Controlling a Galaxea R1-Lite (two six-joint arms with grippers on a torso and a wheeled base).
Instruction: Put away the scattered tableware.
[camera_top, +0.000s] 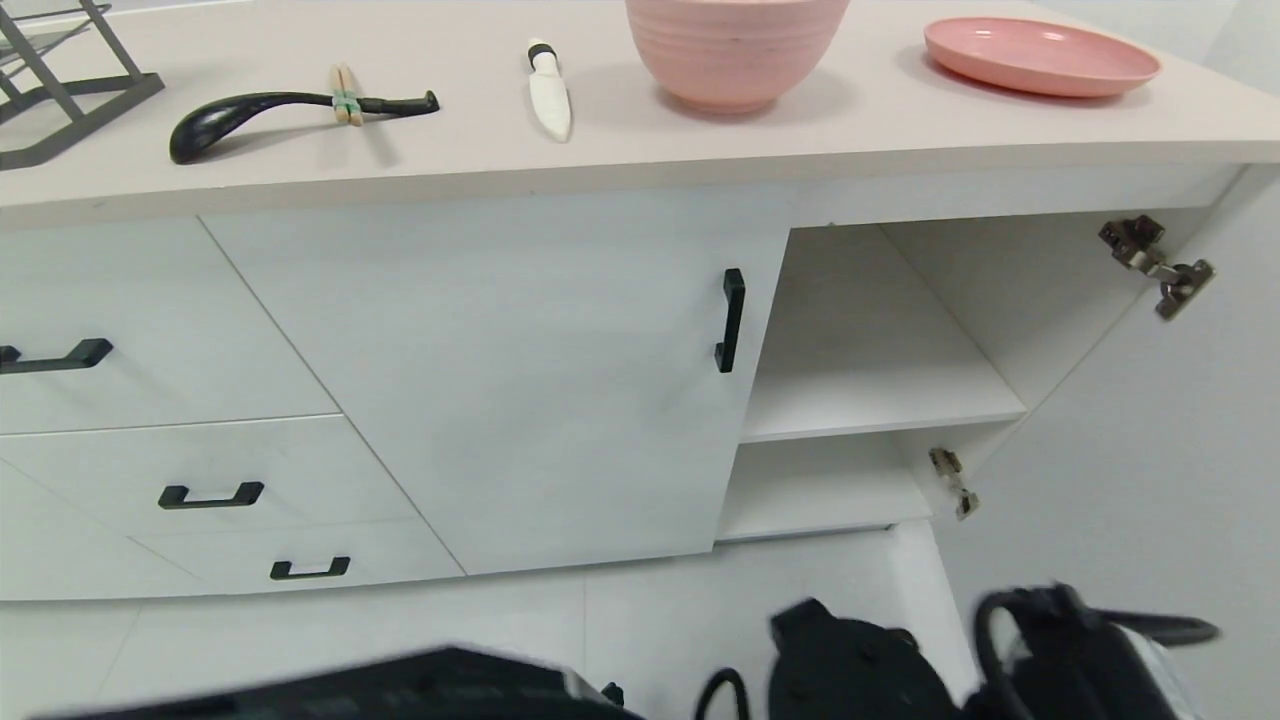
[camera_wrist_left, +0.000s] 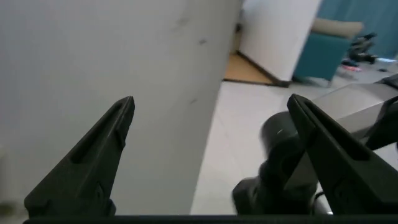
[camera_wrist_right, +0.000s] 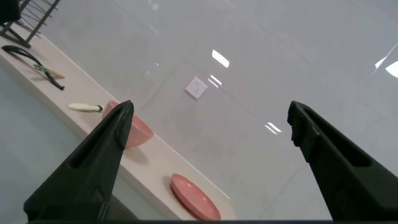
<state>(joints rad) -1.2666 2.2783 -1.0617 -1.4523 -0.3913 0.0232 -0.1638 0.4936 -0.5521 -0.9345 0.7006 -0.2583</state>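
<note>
On the desk (camera_top: 850, 130) a spoon (camera_top: 260, 110), chopsticks (camera_top: 346, 95), what looks like a knife (camera_top: 549, 90), a bowl (camera_top: 735, 50) and a plate (camera_top: 1040, 55) lie untouched. Left claw (camera_wrist_left: 211, 99) and right claw (camera_wrist_right: 210, 106) gape empty. I judge it the first step: grip one piece for the open cupboard (camera_top: 870, 340)

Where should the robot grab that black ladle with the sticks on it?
Probably from above: pinch the black ladle by its thin handle, on the bare stretch between the scoop and the chopsticks crossing it. It lies flat on the counter, so coming in sideways looks harder.
</note>
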